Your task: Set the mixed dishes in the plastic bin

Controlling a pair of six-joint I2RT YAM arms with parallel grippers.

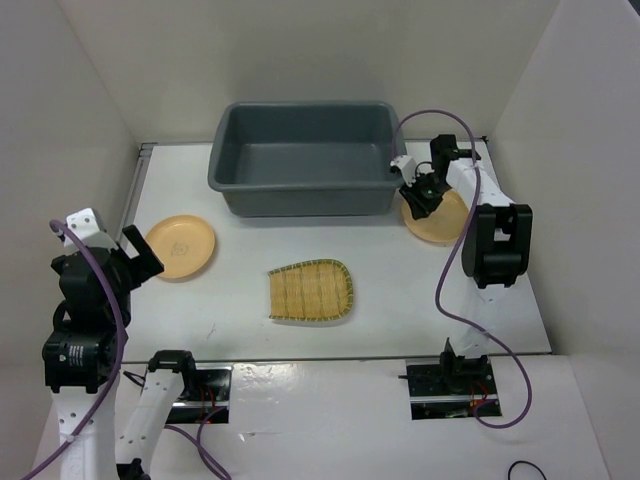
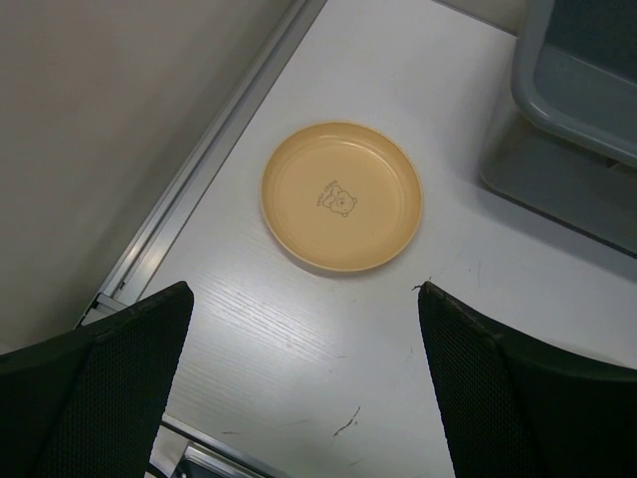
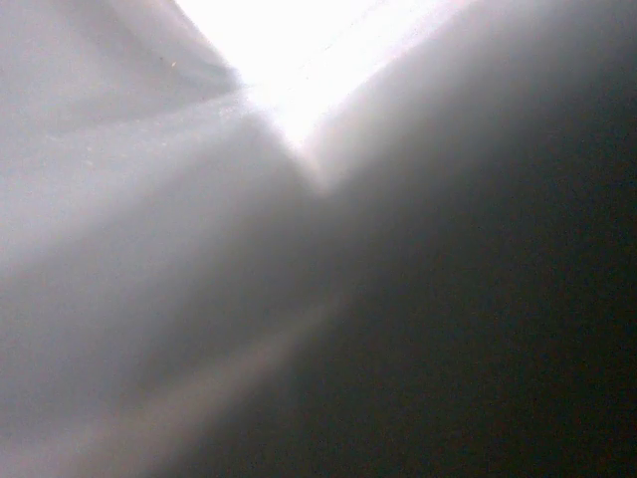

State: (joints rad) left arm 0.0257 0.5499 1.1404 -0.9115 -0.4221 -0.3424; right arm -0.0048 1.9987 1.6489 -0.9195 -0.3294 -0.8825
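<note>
The bin (image 1: 300,165) looks empty; left plate (image 1: 180,247), tray (image 1: 310,291) and right plate (image 1: 440,228) lie on the table (image 1: 400,290). Left fingers (image 2: 109,378) open; right fingers (image 1: 420,200) at that plate, unclear

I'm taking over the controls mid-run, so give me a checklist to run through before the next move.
1. Bin has room: ok, nothing in it.
2. Left claw open: ok.
3. Left plate flat, untouched, ahead of that claw: ok.
4. Right claw gripping right plate: cannot tell, wrist view blurred.
5. Bamboo tray lying flat, nothing on it: ok.
</note>
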